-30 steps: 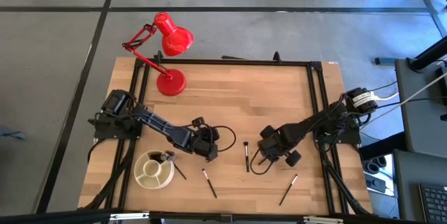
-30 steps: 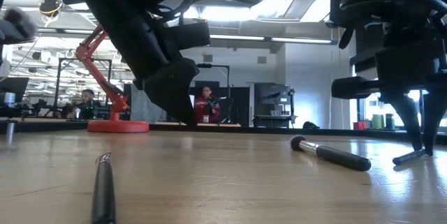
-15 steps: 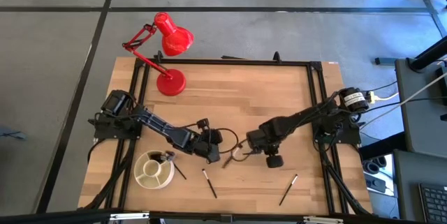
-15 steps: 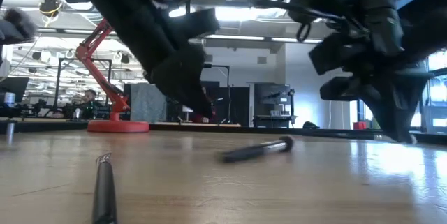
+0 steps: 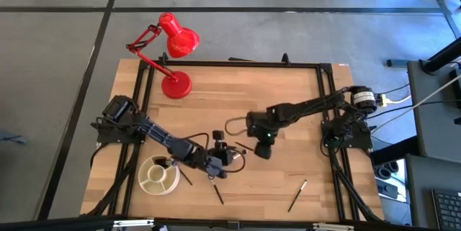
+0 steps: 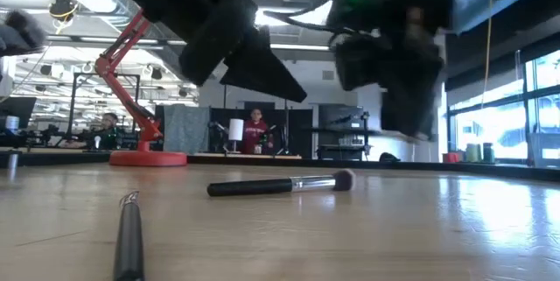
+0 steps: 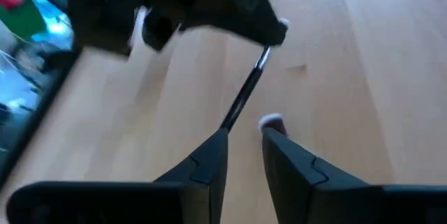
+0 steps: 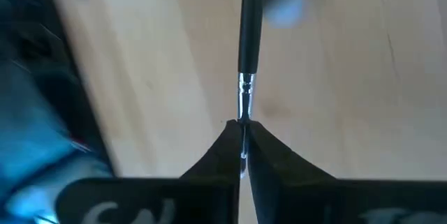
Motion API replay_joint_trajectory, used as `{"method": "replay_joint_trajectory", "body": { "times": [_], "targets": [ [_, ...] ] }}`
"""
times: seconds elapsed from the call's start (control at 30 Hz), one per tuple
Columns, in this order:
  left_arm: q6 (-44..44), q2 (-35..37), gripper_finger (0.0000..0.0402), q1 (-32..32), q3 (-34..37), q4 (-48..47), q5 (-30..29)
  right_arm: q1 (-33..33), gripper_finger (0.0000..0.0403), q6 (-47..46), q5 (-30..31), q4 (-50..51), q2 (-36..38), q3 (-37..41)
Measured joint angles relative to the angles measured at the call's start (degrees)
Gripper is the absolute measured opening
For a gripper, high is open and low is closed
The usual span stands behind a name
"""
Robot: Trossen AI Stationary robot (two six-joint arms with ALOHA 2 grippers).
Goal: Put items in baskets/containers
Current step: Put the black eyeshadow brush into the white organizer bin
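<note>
My right gripper (image 5: 253,147) (image 8: 243,123) is shut on a makeup brush (image 5: 241,147) (image 6: 271,186) near the table's middle. The brush has a dark handle, a silver ferrule and a bristle tip. In the low view it is held level, well above the table, with its bristles toward the right. My left gripper (image 5: 229,153) (image 7: 244,137) is open and faces the right one. Its fingertips stand just short of the handle's free end (image 7: 227,121). The cream-white dish (image 5: 158,175) sits near the left front corner with dark brushes (image 5: 171,160) in it. My right gripper pinches the brush at its bristle end, right by the silver ferrule (image 8: 244,102). The brush runs straight on from the fingertips, along the fingers, with its handle (image 8: 250,21) pointing toward my left gripper. The fingers slant down from the table's right. The handle is clear of the wood.
Loose brushes lie on the wood: one beside the dish (image 5: 184,175), one near the front edge (image 5: 216,191) (image 6: 129,237), one front right (image 5: 297,195), one beneath my grippers. A red lamp's base (image 5: 176,85) stands far left. People (image 6: 255,128) show in the room behind the table.
My right gripper has travelled toward the table's left and slightly toward the far edge, taking the brush's bristle end with it. Another brush, loose on the wood, has swung from pointing near-far to lying crosswise, handle toward the left. My left gripper has shifted toward the near edge and the held brush.
</note>
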State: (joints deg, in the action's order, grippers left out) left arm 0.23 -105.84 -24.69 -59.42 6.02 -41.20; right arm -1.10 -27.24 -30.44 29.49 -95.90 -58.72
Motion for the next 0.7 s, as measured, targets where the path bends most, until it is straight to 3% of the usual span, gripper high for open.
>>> {"method": "replay_joint_trajectory", "body": {
  "times": [0.13,0.37,0.7],
  "targets": [
    [5.4,0.0,0.0109,-0.8,0.0,0.2,-2.6,1.9,0.0014,-6.4,-5.4,-6.2,0.0,0.0],
    [15.2,0.0,0.0141,-2.3,0.0,0.2,-6.2,2.6,0.0014,-12.0,-6.3,-12.4,0.1,0.0],
    [23.8,-0.5,0.0125,-3.4,0.0,0.7,-15.8,2.6,0.0014,-17.2,-4.1,-23.7,0.1,-0.1]
  ]
}}
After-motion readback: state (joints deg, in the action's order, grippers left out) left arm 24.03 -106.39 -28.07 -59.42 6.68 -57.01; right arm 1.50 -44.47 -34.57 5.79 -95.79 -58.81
